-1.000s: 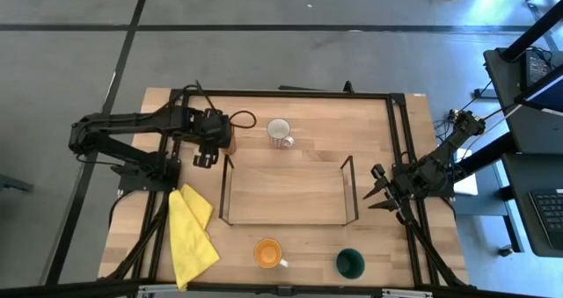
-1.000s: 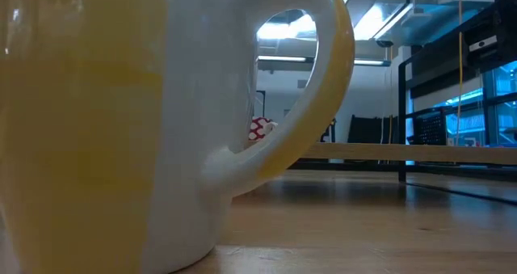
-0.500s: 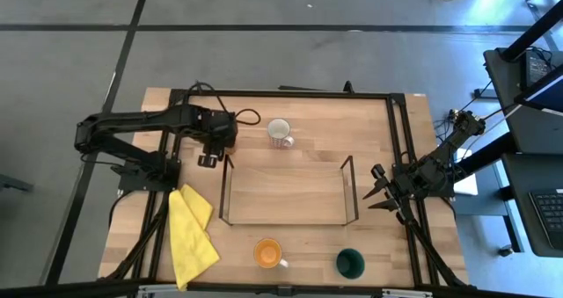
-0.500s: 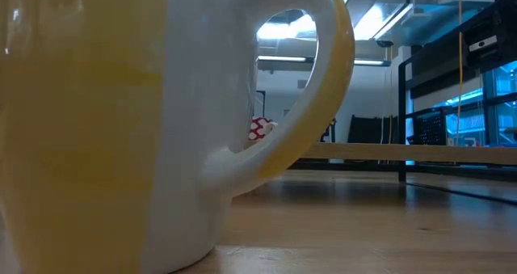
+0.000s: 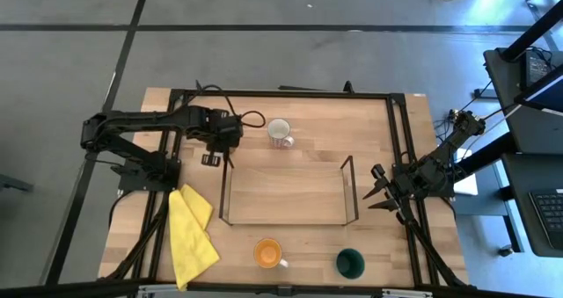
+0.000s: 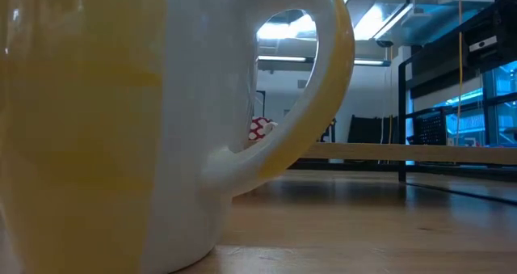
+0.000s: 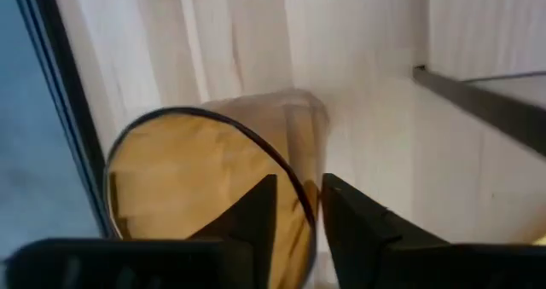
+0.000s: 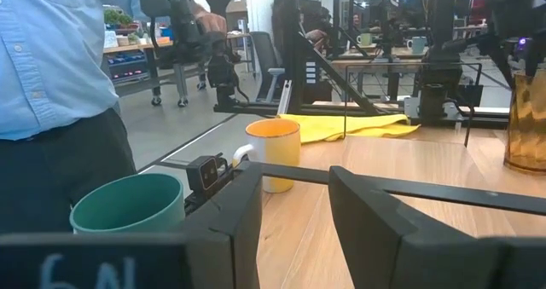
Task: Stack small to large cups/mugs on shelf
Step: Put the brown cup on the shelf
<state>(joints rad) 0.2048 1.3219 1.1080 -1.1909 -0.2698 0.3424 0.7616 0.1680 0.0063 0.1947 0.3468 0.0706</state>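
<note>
My left gripper (image 5: 225, 141) is near the shelf's left end and is closing on the amber translucent tumbler (image 7: 213, 187), which also shows in the right wrist view (image 8: 525, 118). The light-wood shelf (image 5: 286, 192) has black wire frames at both ends. The white mug (image 5: 280, 133) stands behind the shelf. The orange mug (image 5: 267, 252) and the dark green cup (image 5: 350, 263) stand near the front edge. The orange mug also fills the low view (image 6: 121, 120). My right gripper (image 5: 378, 192) is open and empty, just right of the shelf. My left gripper is closing on the tumbler's wall at the rim (image 7: 300, 205), one finger inside the tumbler and one outside. The fingers come from above, pointing down. The tumbler's base is on the table.
A yellow cloth (image 5: 189, 232) lies at the front left. The black frame (image 5: 290, 93) runs round the tabletop. A person (image 8: 51, 76) stands beyond the table's near side. Bare wood lies between the shelf and the front mugs.
My left gripper has come down a little, closing on the tumbler. My right arm has kept still.
</note>
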